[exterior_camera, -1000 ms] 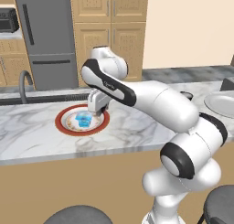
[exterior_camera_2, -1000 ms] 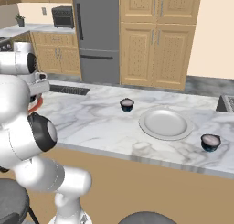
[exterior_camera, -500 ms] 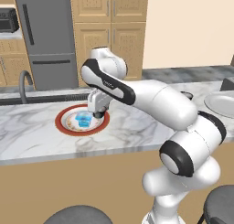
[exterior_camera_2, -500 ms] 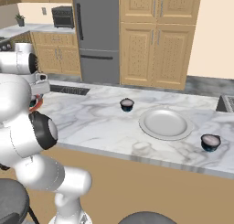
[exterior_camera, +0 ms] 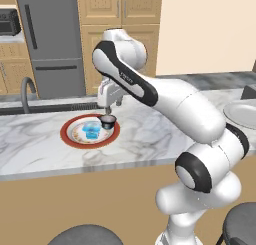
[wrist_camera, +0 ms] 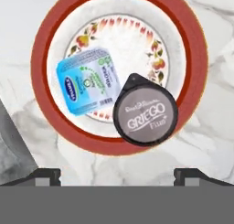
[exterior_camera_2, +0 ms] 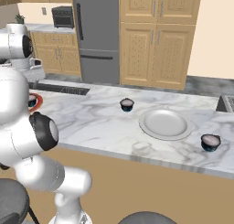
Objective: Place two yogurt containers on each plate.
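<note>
The gripper (exterior_camera: 107,110) hangs open just above the dark cup (wrist_camera: 145,109), its fingertips (wrist_camera: 45,175) set wide apart and clear of it, holding nothing. That cup (exterior_camera: 107,121) sits on the red plate (exterior_camera: 68,136) beside the blue cup (exterior_camera: 91,129), the two touching or nearly so in the hand view, where the blue cup (wrist_camera: 88,85) lies nearer the red plate's (wrist_camera: 44,40) centre. On the same counter (exterior_camera_2: 96,122), well apart to the right, a grey plate (exterior_camera_2: 165,124) lies between two more dark cups (exterior_camera_2: 126,104), (exterior_camera_2: 210,142), neither on it.
</note>
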Motion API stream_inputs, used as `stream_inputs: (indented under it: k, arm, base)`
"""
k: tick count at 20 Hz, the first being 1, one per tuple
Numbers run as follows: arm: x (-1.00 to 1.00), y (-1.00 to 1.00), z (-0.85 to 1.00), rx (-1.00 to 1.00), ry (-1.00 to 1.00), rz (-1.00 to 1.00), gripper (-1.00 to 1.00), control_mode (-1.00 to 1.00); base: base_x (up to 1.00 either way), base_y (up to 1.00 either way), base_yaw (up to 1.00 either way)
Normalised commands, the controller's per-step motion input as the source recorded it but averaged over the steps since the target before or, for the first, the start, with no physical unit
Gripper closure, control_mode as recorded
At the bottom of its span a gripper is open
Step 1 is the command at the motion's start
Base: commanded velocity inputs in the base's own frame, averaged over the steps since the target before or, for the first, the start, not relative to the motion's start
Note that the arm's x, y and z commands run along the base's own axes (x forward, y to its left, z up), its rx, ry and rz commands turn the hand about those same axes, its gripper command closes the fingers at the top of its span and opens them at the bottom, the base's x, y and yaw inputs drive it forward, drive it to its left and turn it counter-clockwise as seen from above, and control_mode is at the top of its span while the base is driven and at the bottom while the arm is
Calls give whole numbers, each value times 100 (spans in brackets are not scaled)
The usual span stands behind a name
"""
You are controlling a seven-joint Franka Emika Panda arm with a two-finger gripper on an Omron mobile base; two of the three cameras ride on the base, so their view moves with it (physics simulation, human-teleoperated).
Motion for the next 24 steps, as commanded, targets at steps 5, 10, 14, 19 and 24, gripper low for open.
stream_inputs:
  k: [5,10,14,19,24]
  arm:
    - [-37,-63,55,0,0,-4,-100,-100]
    - [-4,-100,-2,0,1,-29,-100,-100]
    - [-1,-100,-25,0,0,-41,-100,-100]
    - [-1,-100,-22,0,0,-40,-100,-100]
    - [27,-92,2,-8,-2,-30,-100,-100]
  base:
    - [0,0,0]
    - [0,0,0]
    - [0,0,0]
    - [0,0,0]
    - [0,0,0]
